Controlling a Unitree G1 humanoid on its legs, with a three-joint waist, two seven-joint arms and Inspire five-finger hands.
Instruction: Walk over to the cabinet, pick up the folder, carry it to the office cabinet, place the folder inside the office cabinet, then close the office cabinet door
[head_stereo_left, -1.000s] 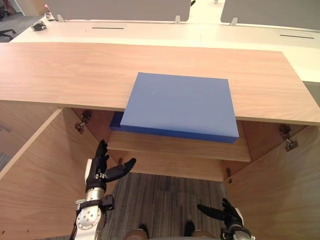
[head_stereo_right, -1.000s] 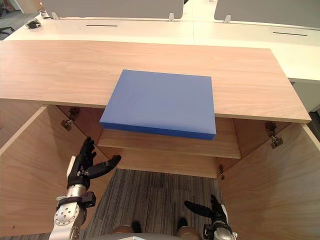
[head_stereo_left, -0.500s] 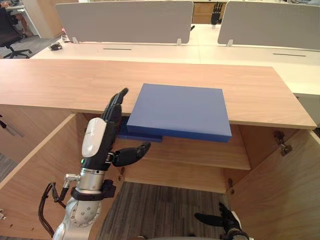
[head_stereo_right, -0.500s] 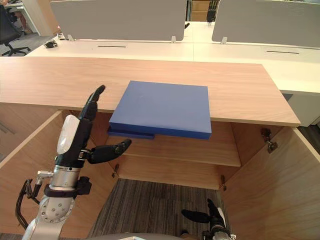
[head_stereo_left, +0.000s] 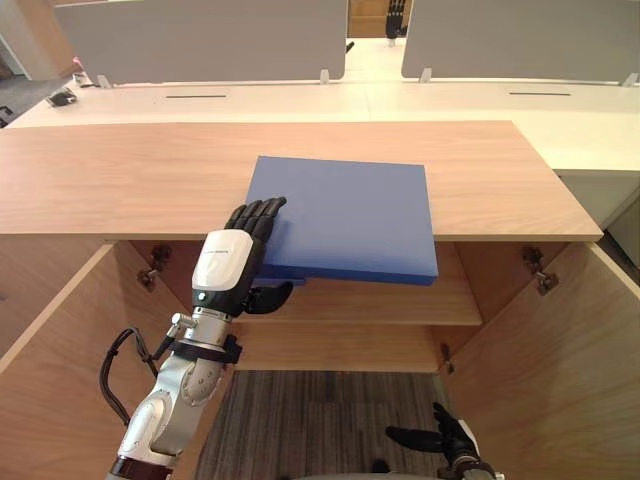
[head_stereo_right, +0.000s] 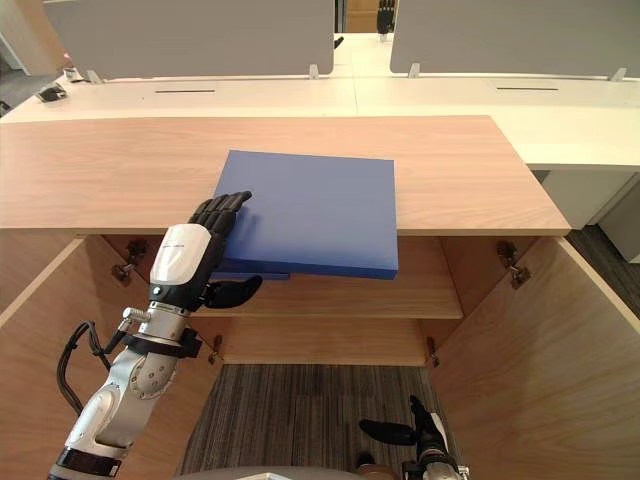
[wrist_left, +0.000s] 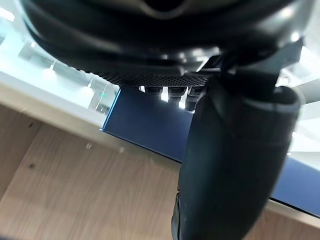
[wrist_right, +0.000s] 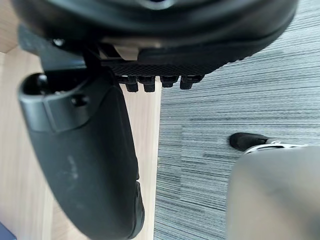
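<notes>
On cabinet top (head_stereo_left: 120, 175) lies blue folder (head_stereo_left: 350, 215), flat, front edge overhanging the open cabinet, doors (head_stereo_left: 50, 350) swung out both sides. L hand (head_stereo_left: 232, 262) at folder's front-left corner: fingers open over top, thumb tucked under the overhang, not yet clasping it. R hand (head_stereo_left: 445, 440) hangs low over grey carpet (head_stereo_left: 320, 420), fingers loose & spread, holding nothing

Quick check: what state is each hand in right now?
Left hand: still open at the blue folder, fingers on top of its near corner, thumb underneath.
Right hand: open, holding nothing, hanging low.
</notes>
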